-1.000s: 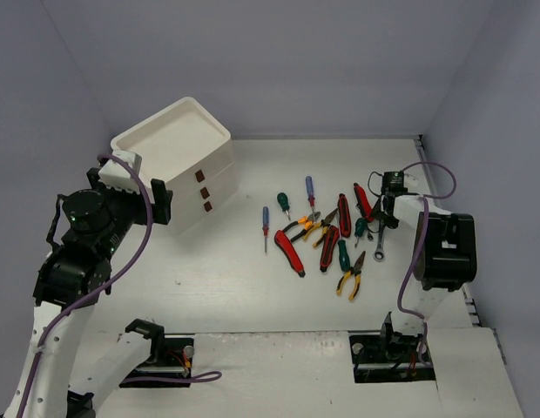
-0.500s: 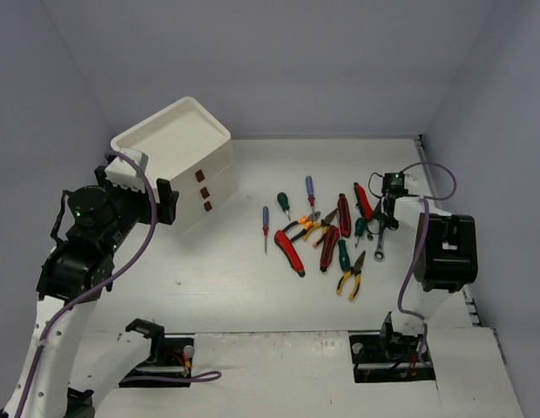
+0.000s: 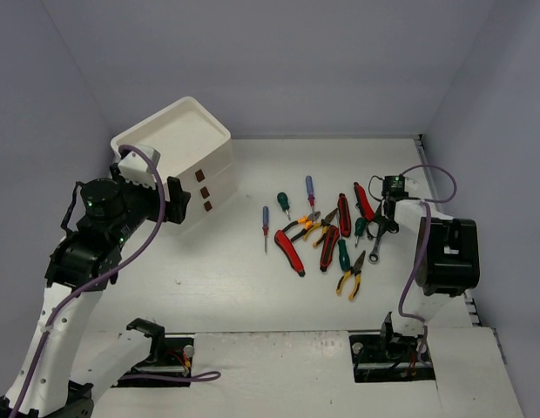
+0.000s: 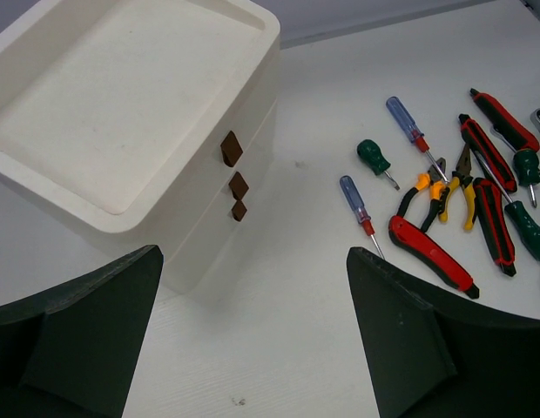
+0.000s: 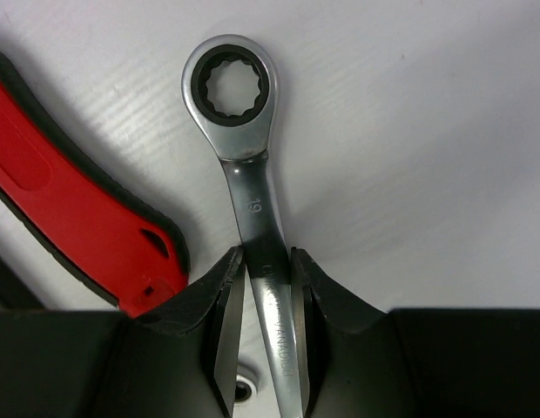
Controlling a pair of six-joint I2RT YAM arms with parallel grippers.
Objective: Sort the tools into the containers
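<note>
The tools [image 3: 327,231] lie in a loose cluster right of centre: blue and green screwdrivers, yellow-black pliers and red-handled cutters. My right gripper [image 3: 384,219] is at the cluster's right edge. In the right wrist view it [image 5: 266,266] is shut on the shank of a silver ratchet wrench [image 5: 248,187], whose ring head points away from the fingers. The white drawer box [image 3: 213,174] stands at the back left, drawers closed, with a shallow tray on top. My left gripper [image 3: 178,202] is open and empty, just in front of the box [image 4: 122,113].
A red-handled cutter [image 5: 70,218] lies close to the left of the held wrench. In the left wrist view, a blue screwdriver [image 4: 355,202] and a small green one are the tools nearest the box. Grey walls enclose the table on three sides.
My left arm has swung to the right and forward, bringing its gripper nearer the drawer fronts. My right gripper has shifted only slightly at the wrench.
</note>
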